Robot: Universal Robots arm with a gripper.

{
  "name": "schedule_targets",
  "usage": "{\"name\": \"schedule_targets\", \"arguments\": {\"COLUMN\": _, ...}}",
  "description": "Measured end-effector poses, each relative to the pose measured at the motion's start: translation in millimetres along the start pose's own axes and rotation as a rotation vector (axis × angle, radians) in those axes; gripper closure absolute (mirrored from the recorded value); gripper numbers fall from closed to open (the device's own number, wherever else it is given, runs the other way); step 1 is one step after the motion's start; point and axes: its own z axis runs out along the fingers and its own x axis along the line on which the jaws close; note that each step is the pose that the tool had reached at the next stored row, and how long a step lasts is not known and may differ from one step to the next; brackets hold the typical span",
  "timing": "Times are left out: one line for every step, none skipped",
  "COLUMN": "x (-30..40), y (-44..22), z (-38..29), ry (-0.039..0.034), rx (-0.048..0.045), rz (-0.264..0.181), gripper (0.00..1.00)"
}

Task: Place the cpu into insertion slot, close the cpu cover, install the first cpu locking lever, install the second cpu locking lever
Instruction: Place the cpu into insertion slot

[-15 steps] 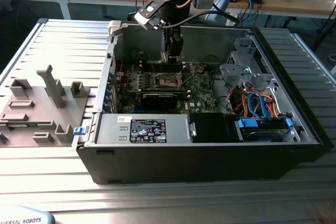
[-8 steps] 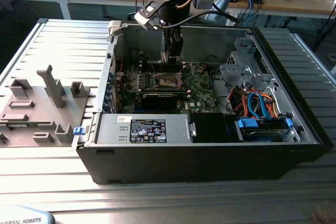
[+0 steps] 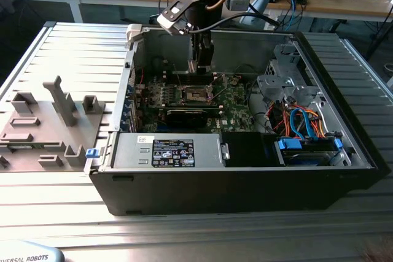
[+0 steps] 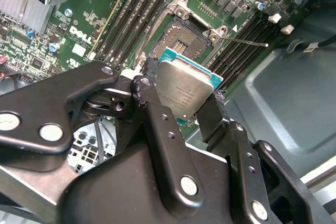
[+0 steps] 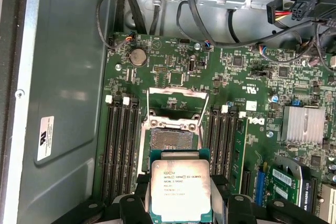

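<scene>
Silver-grey metal forms the top of the cpu [image 5: 181, 190], which sits clamped between the two black fingers [image 5: 137, 195] of the gripper [image 3: 201, 69]. The fingers press on two opposite edges of the chip. In both wrist views the cpu hangs above the green circuit board [image 5: 236, 77], just short of the insertion slot [image 5: 169, 140] and not yet seated in it. In the second wrist view the chip is roughly parallel to the board.

The insertion slot lies open, its dark recess exposed within a silvery rim. The cpu cover [image 5: 173, 125] is raised on the side of the slot away from the gripper. A thin locking lever [image 4: 247, 40] projects free from one corner of the socket.

Rows of long black memory slots [image 5: 121, 150] flank the socket on both sides. A finned heat sink [image 5: 303, 124] sits on the board, well apart from the socket.

In the exterior view the arm reaches down at the upper centre of the frame into the open computer case [image 3: 233, 188]. The gripper is directly above the socket. A grey fixture plate [image 3: 43, 127] lies beside the case at the exterior view's left, on the ribbed metal table [image 3: 67, 53].
</scene>
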Motion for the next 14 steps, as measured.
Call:
{"name": "schedule_targets", "arguments": {"x": 0.0, "y": 0.0, "z": 0.0, "ry": 0.0, "rx": 0.0, "rz": 0.0, "gripper": 0.46}}
{"name": "schedule_targets", "arguments": {"x": 0.0, "y": 0.0, "z": 0.0, "ry": 0.0, "rx": -0.0001, "rz": 0.001, "gripper": 0.46}}
{"name": "schedule_targets", "arguments": {"x": 0.0, "y": 0.0, "z": 0.0, "ry": 0.0, "rx": 0.0, "rz": 0.002, "gripper": 0.46}}
{"name": "schedule_targets", "arguments": {"x": 0.0, "y": 0.0, "z": 0.0, "ry": 0.0, "rx": 0.0, "rz": 0.002, "gripper": 0.46}}
{"name": "schedule_targets", "arguments": {"x": 0.0, "y": 0.0, "z": 0.0, "ry": -0.0001, "rx": 0.0, "rz": 0.003, "gripper": 0.46}}
{"name": "schedule_targets", "arguments": {"x": 0.0, "y": 0.0, "z": 0.0, "ry": 0.0, "rx": 0.0, "rz": 0.003, "gripper": 0.46}}
{"name": "schedule_targets", "arguments": {"x": 0.0, "y": 0.0, "z": 0.0, "ry": -0.0001, "rx": 0.0, "rz": 0.004, "gripper": 0.46}}
{"name": "schedule_targets", "arguments": {"x": 0.0, "y": 0.0, "z": 0.1, "ry": 0.0, "rx": 0.0, "rz": 0.004, "gripper": 0.46}}
{"name": "schedule_targets", "arguments": {"x": 0.0, "y": 0.0, "z": 0.1, "ry": -0.0001, "rx": 0.0, "rz": 0.005, "gripper": 0.46}}
{"name": "schedule_targets", "arguments": {"x": 0.0, "y": 0.0, "z": 0.1, "ry": -0.0001, "rx": 0.0, "rz": 0.005, "gripper": 0.46}}
{"name": "schedule_targets", "arguments": {"x": 0.0, "y": 0.0, "z": 0.1, "ry": -0.0001, "rx": 0.0, "rz": 0.006, "gripper": 0.46}}
{"name": "schedule_targets", "arguments": {"x": 0.0, "y": 0.0, "z": 0.1, "ry": 0.0, "rx": 0.0, "rz": 0.006, "gripper": 0.46}}
{"name": "schedule_targets", "arguments": {"x": 0.0, "y": 0.0, "z": 0.1, "ry": 0.0, "rx": 0.0, "rz": 0.007, "gripper": 0.46}}
{"name": "schedule_targets", "arguments": {"x": 0.0, "y": 0.0, "z": 0.1, "ry": -0.0001, "rx": 0.0001, "rz": 0.007, "gripper": 0.46}}
